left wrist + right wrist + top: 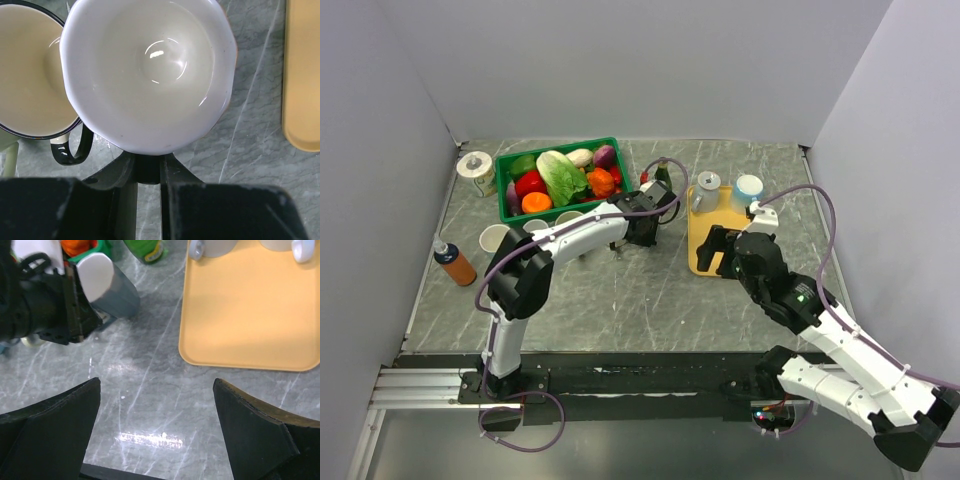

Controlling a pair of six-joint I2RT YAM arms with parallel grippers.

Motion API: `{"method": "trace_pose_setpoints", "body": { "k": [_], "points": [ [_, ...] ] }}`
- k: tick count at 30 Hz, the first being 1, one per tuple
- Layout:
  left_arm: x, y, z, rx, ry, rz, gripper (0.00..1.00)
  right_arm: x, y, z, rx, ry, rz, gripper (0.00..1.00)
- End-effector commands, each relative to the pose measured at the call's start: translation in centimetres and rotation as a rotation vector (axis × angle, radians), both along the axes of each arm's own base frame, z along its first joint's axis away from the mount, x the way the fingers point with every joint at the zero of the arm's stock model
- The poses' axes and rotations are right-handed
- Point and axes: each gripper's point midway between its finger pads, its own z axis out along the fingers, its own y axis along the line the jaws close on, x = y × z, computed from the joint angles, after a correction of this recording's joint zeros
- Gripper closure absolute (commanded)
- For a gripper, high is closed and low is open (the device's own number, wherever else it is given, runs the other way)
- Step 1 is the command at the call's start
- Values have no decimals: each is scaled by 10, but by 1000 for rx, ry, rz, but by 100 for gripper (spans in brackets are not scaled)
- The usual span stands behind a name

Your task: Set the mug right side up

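Near the middle of the table [620, 290], left gripper [148, 167] clamped on the mug [150, 75], tilted with its empty white inside facing the wrist. Just beside it, a cream cup [30, 75] with a dark rim, also empty. Farther right, right gripper [156, 385] spread wide above bare stone, near a yellow tray [240, 325] bearing a grey cup [708, 186] and a pale blue cup [748, 188]. Behind, a green crate [501, 178] heaped with vegetables [560, 178].
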Motion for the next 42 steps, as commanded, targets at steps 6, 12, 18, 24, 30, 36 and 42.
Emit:
{"method": "trace_pose_setpoints", "body": {
  "k": [6,12,18,24,30,36,42],
  "points": [
    [18,-18,24,-68,-70,-16,79,4,-6,6,-3,12,-54,0],
    [18,-20,20,-68,-59,-19,69,3,-8,5,-4,9,-57,0],
    [16,-22,26,-94,-67,-23,42,2,-20,3,-2,27,-135,0],
    [12,-24,50,-151,-92,-36,29,8,-19,3,10,32,-155,0],
    [1,-13,94,-228,-160,-30,1,33,-29,7,-35,37,-264,0],
    [-4,16,124,-233,-273,1,4,83,-26,-2,-47,91,-265,0],
    [-19,34,163,-365,-406,6,4,140,-19,-13,-116,136,-262,3]
  ]
}}
